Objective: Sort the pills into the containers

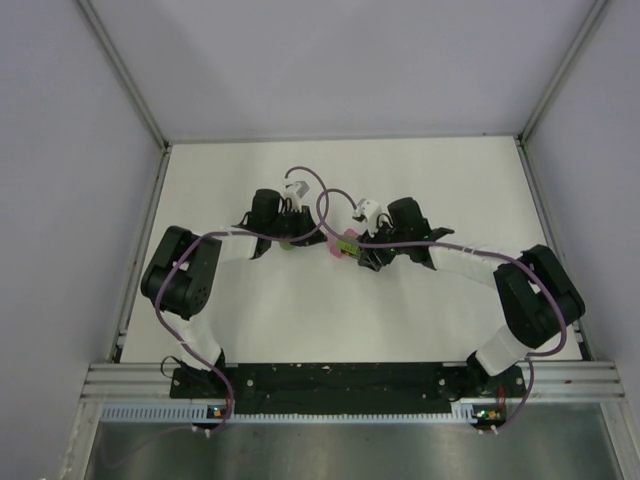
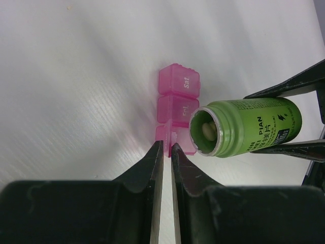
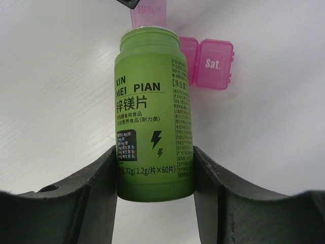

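— Whereabouts of the pink pill box (image 2: 177, 96)?
— Flat on the white table (image 2: 76, 76).
— Left gripper (image 2: 167, 148)?
— At the box's near end, fingers almost pressed together, pinching the raised lid (image 2: 165, 136) of the end cell.
— Right gripper (image 3: 154, 152)?
— Clamped across the green bottle (image 3: 152, 112), fingers spread to its width. Bottle lying sideways just beside the box, uncapped mouth at the opened end cell.
— Anything inside the mouth?
— One pale pill (image 2: 207, 131), within the neck, not in the box.

gripper (image 2: 167, 148) pinches pill box (image 2: 179, 94) lid (bottle (image 2: 254, 127) beside).
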Action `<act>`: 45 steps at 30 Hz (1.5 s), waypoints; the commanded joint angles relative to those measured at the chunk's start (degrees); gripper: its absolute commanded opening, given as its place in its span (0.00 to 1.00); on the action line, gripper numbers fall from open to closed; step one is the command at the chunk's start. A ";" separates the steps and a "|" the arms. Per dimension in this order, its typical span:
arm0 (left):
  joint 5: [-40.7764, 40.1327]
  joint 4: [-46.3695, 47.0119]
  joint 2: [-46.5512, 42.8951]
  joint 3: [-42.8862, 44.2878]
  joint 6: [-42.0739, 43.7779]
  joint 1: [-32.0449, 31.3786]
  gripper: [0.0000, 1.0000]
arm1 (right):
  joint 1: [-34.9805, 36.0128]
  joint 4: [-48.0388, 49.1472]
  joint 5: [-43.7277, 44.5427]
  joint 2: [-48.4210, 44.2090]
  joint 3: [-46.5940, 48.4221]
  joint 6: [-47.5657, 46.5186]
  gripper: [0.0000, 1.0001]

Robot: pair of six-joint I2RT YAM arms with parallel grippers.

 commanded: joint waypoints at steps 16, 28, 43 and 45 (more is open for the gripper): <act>-0.41 0.46 -0.67 2.00 0.27 -0.12 0.17 | 2.20 -3.84 1.44 0.49 5.94 0.38 0.00; -0.24 0.38 -0.93 2.00 0.27 -0.12 0.18 | 2.81 -7.80 3.11 1.19 8.40 -0.68 0.00; -0.15 0.38 -0.93 2.17 0.27 -0.21 0.18 | 3.25 -11.84 4.07 2.42 11.12 -2.17 0.00; -0.15 0.38 -1.02 2.17 0.27 -0.12 0.18 | 3.43 -12.28 4.34 2.51 11.56 -2.26 0.00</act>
